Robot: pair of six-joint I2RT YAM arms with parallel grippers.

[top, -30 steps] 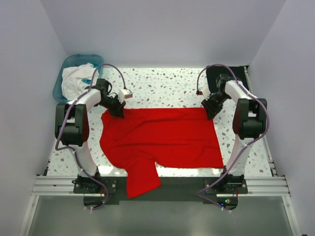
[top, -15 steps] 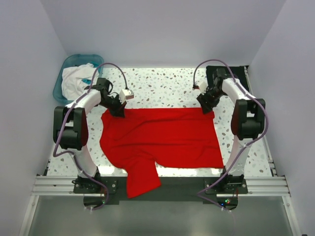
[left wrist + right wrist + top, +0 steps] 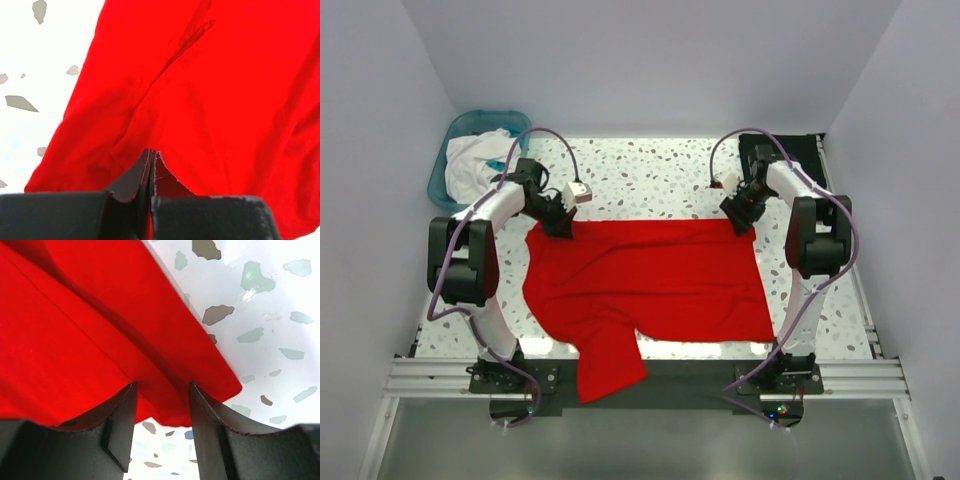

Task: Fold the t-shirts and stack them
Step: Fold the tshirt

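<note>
red t-shirt [image 3: 650, 280], spread flat, one sleeve trailing nearward

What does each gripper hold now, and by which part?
The left gripper is shut on nothing above the red t-shirt, near the far left corner. The right gripper is open astride the far right corner and holds nothing.

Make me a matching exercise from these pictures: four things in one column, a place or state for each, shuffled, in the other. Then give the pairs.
Things:
1. red t-shirt
2. teal basin
3. left gripper
4. right gripper

Places and states:
A. open, with a red cloth corner between its fingers
B. at the far left corner, with white cloth inside
C. spread across the table
D. shut and empty, above red cloth

Pairs: 1-C, 2-B, 3-D, 4-A
</note>
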